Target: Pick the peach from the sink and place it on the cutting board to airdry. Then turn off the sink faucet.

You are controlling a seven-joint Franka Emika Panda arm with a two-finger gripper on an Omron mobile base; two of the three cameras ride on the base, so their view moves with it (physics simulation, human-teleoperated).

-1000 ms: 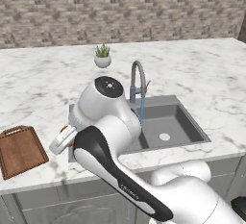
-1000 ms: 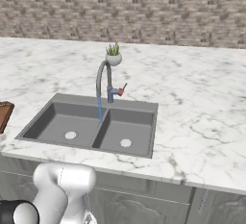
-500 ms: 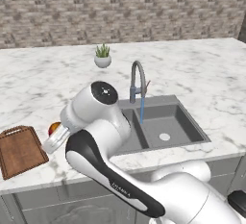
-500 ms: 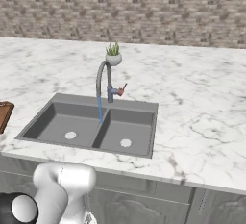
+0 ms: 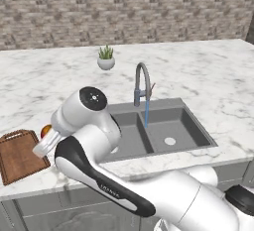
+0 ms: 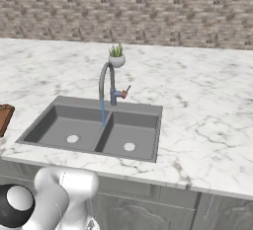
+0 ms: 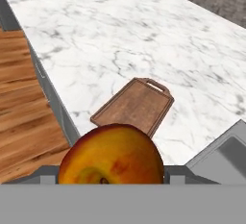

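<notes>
Peach (image 7: 111, 155) sits clamped in the gripper (image 5: 44, 137), closed on the fruit's sides and carrying it clear of the sink (image 5: 154, 131). Over the last second the arm has swung away from the sink toward the cutting board (image 5: 20, 154): a second ago the fruit hung over the bare marble between sink and board, half a second ago it was closer, and now it hangs just at the board's near edge, at the end away from the handle loop. In the hand view the board (image 7: 134, 105) lies ahead of the peach and the fruit overlaps its near edge, so the fruit looks to be above the board's rim, not yet over its middle, and how high it hangs I cannot tell.

The board, the sink and the small potted plant (image 5: 105, 59) beyond the faucet have not shifted, so the base has stayed parked while only the arm moved.

For the task, the pick is done and the carry is nearly finished. What is left, as I judge it, is a little more travel over the board, a lowering and a release. The faucet (image 6: 109, 83) runs, a thin blue stream falling into the sink by the divider, so the lever step is not yet done.
</notes>
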